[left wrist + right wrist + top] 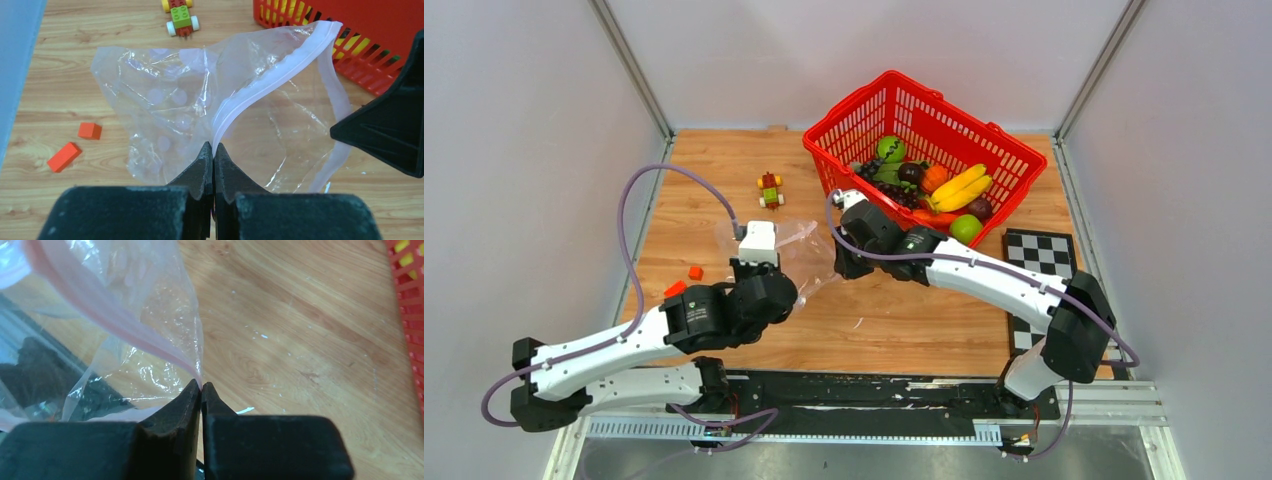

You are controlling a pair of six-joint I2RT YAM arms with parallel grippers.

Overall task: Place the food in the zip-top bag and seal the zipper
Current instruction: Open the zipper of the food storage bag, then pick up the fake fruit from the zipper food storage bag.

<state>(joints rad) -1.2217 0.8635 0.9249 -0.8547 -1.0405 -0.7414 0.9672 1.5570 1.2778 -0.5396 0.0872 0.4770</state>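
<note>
Top view: the zip-top bag (804,255) was held up mid-table, just in front of the red basket (864,120). It looked empty. The food (929,185) (bananas, grapes, green & orange pcs) all lay in the basket, so nothing was bagged yet. Main risk as I judged it: both arms were tied up w/ the bag, so fetching food meant one had to let go, and the limp film would prob. sag and fold the mouth shut. A toy block car (770,189) and orange blocks (695,272) sat near the bag & could get swept or grabbed by mistake. Left wrist view: the left gripper (213,150) was clenched on the zipper (270,83) at its near end, w/ only the very tips biting; the mouth gaped open to the right of it. Right wrist view: the right gripper (201,387) was pinched on the pinkish strip's other end, again just at the tips w/ a hairline gap btwn the jaws. Any tug apart could pull the slick strip out or stretch the thin film. Surface & room: the table (904,320) was pale wood-grain board, lightly scuffed, w/ a checkerboard card (1039,250) at its right edge and a metal rail (874,433) along the near side. Plain grey-white panels (534,150) closed in left, back & right.
</note>
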